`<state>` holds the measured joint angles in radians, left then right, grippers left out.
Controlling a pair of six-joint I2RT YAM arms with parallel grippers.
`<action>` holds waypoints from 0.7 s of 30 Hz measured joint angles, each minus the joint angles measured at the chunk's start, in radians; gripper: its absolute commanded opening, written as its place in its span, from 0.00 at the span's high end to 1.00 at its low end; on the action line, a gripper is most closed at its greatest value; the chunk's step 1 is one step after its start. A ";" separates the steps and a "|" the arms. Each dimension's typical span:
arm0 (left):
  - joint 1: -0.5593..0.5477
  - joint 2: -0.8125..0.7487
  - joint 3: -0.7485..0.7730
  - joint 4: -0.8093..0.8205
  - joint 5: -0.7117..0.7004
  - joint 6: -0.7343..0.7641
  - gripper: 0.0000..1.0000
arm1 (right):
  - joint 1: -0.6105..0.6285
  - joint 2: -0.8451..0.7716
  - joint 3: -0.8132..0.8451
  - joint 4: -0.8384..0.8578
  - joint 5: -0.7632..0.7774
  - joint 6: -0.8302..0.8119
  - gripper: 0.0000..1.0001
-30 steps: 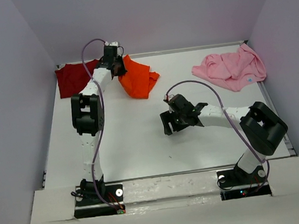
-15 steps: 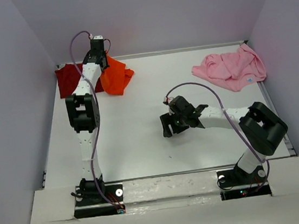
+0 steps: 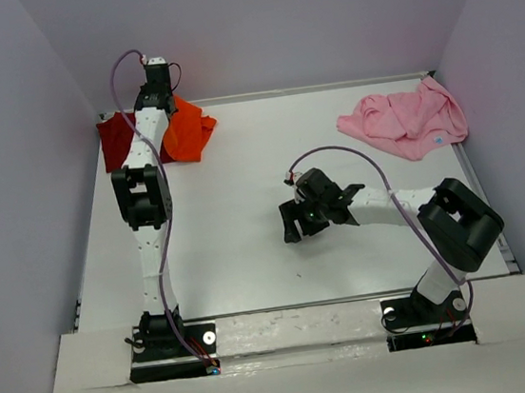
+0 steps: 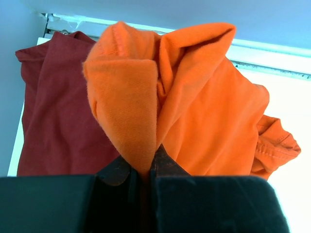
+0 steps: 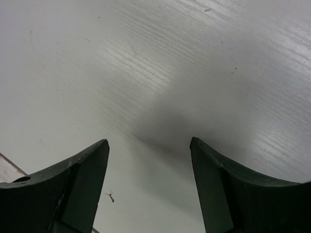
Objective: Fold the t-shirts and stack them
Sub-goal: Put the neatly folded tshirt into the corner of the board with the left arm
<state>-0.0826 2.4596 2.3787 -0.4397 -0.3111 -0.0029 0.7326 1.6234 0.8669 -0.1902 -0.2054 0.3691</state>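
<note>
Your left arm [image 3: 143, 197] is stretched out to the far left corner of the tabletop [image 3: 249, 246], and your left jaws are clamped on a fold of the orange t-shirt [image 4: 204, 111]. In the left wrist view the cloth is pinched between the two dark jaws at the bottom middle and rises from there in a bunched, doubled-over ridge. The rest of the orange t-shirt spreads to the right, with a hemmed sleeve lying out over the white surface; you cannot tell from these views how much of it rests on the tabletop. The dark red t-shirt [image 4: 53, 107] lies flat just to the left of it, in the corner against the far edge rail [image 4: 272, 53], and the orange cloth overlaps its right side. From above, the dark red one shows on the left of your wrist and the orange one on the right. The pink t-shirt [image 3: 406, 119] sits crumpled in a loose heap at the far right corner, close to the right edge and well apart from the other two. Your right arm [image 3: 388, 202] is bent across the middle of the tabletop, pointing left. Your right jaws stand wide apart and hold nothing; the right wrist view shows only bare tabletop and a soft shadow between them.
</note>
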 measured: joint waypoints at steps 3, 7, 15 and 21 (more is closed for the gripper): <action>0.015 -0.001 0.006 0.000 0.025 -0.011 1.00 | 0.000 0.011 0.002 0.025 -0.013 0.000 0.27; 0.048 -0.002 0.006 -0.005 0.043 -0.030 1.00 | 0.001 0.018 0.003 0.045 -0.020 -0.003 0.27; 0.077 -0.036 -0.005 -0.015 0.044 -0.050 1.00 | 0.002 0.019 0.003 0.050 -0.020 -0.003 0.27; 0.087 -0.077 -0.008 -0.017 0.050 -0.056 1.00 | 0.002 0.019 0.003 0.050 -0.020 -0.003 0.27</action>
<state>0.0044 2.3829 2.3707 -0.4568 -0.2615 -0.0589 0.7345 1.6424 0.8696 -0.1398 -0.2253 0.3664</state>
